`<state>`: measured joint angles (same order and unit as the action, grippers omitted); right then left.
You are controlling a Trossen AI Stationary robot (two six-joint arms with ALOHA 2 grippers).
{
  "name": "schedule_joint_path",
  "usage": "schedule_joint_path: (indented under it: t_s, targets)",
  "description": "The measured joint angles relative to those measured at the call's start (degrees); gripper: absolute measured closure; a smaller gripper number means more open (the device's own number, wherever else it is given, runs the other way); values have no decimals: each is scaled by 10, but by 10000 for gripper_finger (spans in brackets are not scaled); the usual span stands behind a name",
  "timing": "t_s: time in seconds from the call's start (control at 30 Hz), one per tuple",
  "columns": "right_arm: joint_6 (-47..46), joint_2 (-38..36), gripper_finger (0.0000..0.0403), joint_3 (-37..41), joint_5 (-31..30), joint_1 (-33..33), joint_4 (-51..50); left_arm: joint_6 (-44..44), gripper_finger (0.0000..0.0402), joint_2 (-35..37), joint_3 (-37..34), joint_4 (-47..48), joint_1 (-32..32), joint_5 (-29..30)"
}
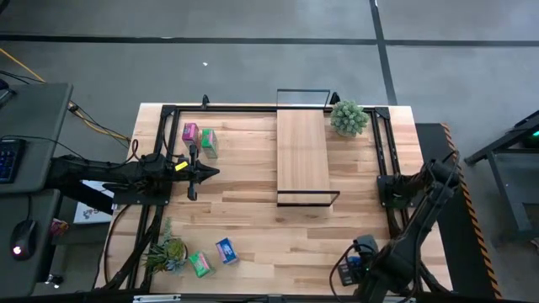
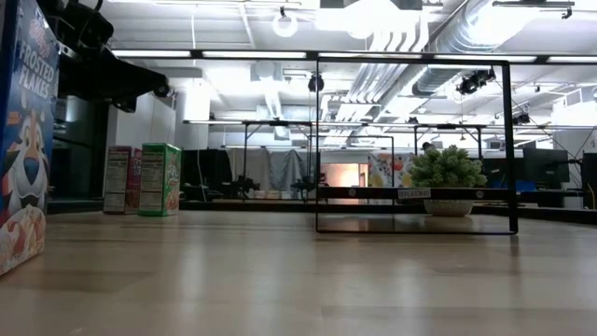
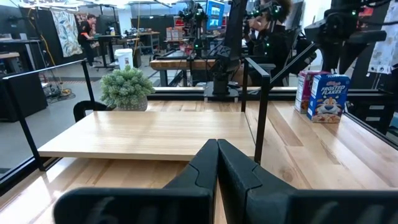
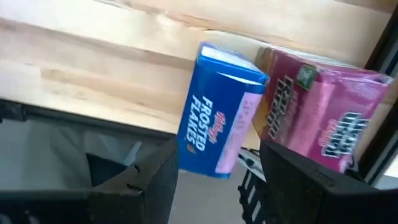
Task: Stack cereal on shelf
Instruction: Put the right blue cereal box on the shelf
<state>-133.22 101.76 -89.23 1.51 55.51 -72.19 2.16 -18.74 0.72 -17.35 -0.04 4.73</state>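
Note:
The shelf lies on the table's far middle, a light plank with black wire ends. My right gripper hangs open, pointing down, over the near right corner. Its fingers are still above an upright blue cereal box without touching it. A pink box stands right beside the blue one; the left wrist view shows this pair as the blue box and the pink one. My left gripper waits shut at the left, pointing level toward the shelf.
A pink box and a green box stand at the far left. A green box and a blue box lie near a plant at the near left. Another plant sits beside the shelf's far end.

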Motion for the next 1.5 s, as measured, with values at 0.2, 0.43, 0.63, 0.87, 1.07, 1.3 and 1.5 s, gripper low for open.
schedule_joint_path:
  t_s: [0.2,0.43,0.63,0.87,1.07,1.3,1.5]
  targets:
    - [-4,15,187,0,-26,0,0,0,401,0,0,0,0,0]
    - [-4,28,187,0,-29,0,-3,0,401,0,0,0,0,0]
    - [-4,36,187,0,-25,0,-16,0,401,0,0,0,0,0]
    - [-1,40,187,0,-9,0,-23,0,401,0,0,0,0,0]
    - [11,40,187,0,-19,0,-19,0,401,0,0,0,0,0]
    - [24,38,187,0,-22,0,-9,0,401,0,0,0,0,0]
    - [30,38,187,-36,-52,0,-46,0,401,0,0,0,0,0]
